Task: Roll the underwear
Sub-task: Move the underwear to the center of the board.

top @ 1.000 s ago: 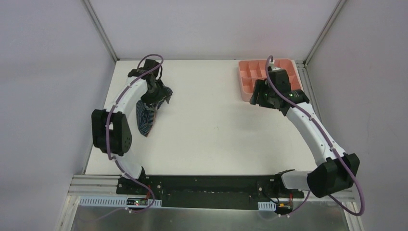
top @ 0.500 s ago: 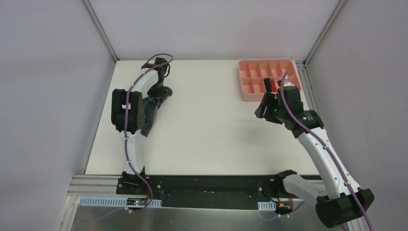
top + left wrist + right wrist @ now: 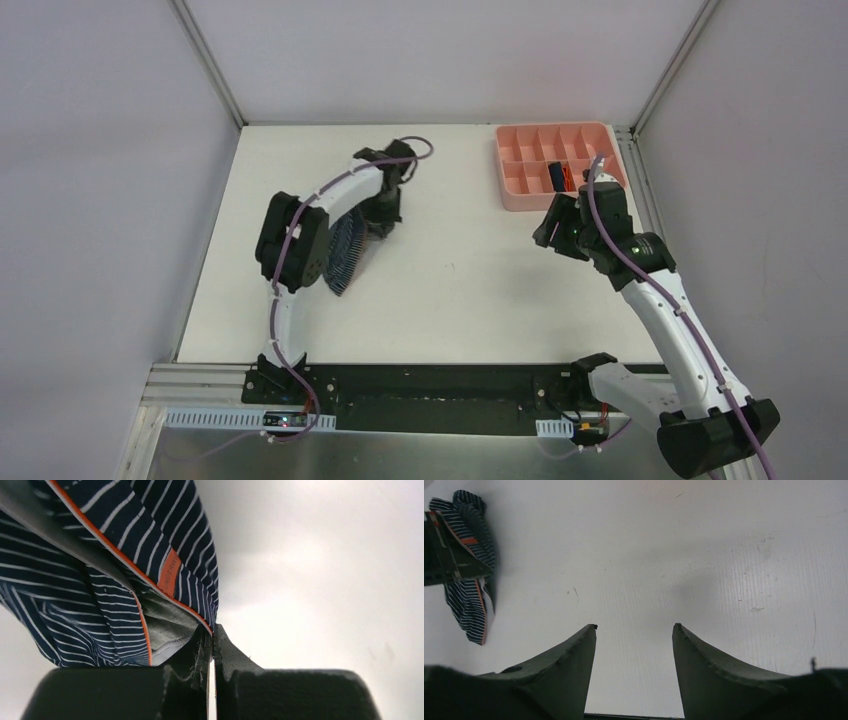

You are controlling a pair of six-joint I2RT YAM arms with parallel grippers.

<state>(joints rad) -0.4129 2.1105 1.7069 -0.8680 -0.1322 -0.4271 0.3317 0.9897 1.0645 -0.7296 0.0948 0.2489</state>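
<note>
Underwear of dark blue cloth with thin pale stripes and orange trim (image 3: 115, 595) hangs bunched from the left gripper (image 3: 383, 212), well to the left of the pink plastic compartment tray (image 3: 512, 200) that sits on the white tabletop (image 3: 470, 290). In the left wrist view the two black fingers are pressed together, pinching a thin fold of the orange-edged hem at their tips. A small orange label (image 3: 169, 573) with pale lettering shows on the cloth just above that pinch. From the overhead view the underwear trails from the gripper toward the near left, away from the tray; whether its lower end touches the tabletop cannot be told.

The right gripper (image 3: 634, 629) sits just beside the near edge of the tray, on its right half, with its fingers spread apart and nothing between them, only bare tabletop below.

One compartment in the tray's near row holds a small navy and orange bundle (image 3: 560, 177), probably cloth, though it is too small to tell for sure.
</note>
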